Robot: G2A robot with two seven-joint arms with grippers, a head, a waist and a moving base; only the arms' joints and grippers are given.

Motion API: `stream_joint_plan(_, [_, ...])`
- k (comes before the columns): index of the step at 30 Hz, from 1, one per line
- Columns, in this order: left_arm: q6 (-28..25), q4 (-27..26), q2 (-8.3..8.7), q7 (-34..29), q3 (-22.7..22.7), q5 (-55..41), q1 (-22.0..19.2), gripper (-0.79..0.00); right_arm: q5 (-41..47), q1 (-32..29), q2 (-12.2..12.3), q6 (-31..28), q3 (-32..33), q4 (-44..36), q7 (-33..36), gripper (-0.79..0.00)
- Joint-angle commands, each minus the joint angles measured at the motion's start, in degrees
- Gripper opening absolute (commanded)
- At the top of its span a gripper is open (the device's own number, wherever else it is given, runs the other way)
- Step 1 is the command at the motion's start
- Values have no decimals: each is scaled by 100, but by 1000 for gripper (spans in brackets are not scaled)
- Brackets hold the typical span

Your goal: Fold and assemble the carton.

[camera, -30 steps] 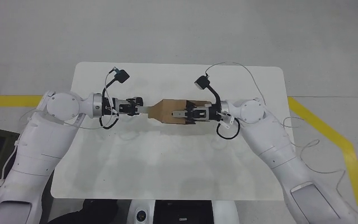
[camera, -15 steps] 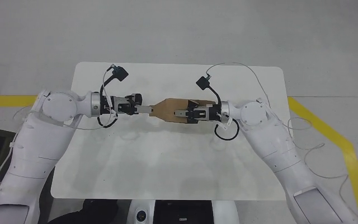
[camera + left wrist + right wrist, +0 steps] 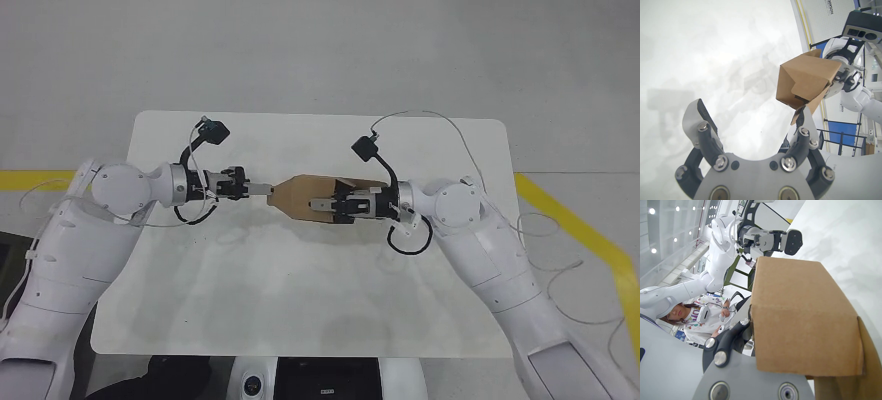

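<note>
White surface on grey floor; right claw clamps brown cardboard carton, left claw gapes at its nine o'clock

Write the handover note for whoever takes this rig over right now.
Left gripper: open, one fingertip against the loose flap at the carton end facing it.
Right gripper: shut on the carton, holding it at the middle of the table.
Done: the carton is opened into a box shape, and the flaps at that end are partly folded in.
To do: tuck the loose flap and close that end. The far end is hidden, so check it.
</note>
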Motion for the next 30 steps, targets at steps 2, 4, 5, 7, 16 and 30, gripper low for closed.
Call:
stream_joint_plan(2, [-21,29,-9,-48,35,-55,-13,0,118,-27,-1,-41,-8,-59,21,-785])
stream_joint_plan(4, [-31,44,-14,-86,46,-113,-23,0,194,-32,-5,-73,-23,-78,39,-785])
stream_joint_plan(5, [-36,49,-15,-99,47,-143,-26,0,235,-32,-8,-91,-33,-81,47,-785])
stream_joint_plan(7, [-69,44,-17,-147,42,-236,-29,0,315,-22,-18,-117,-61,-83,65,-785])
stream_joint_plan(16, [-146,46,-18,-437,11,-711,-28,0,749,109,-108,-344,-277,68,114,-785])
stream_joint_plan(30, [-339,40,-9,-735,-73,-1292,-8,0,1364,249,-221,-710,-444,351,242,-785])
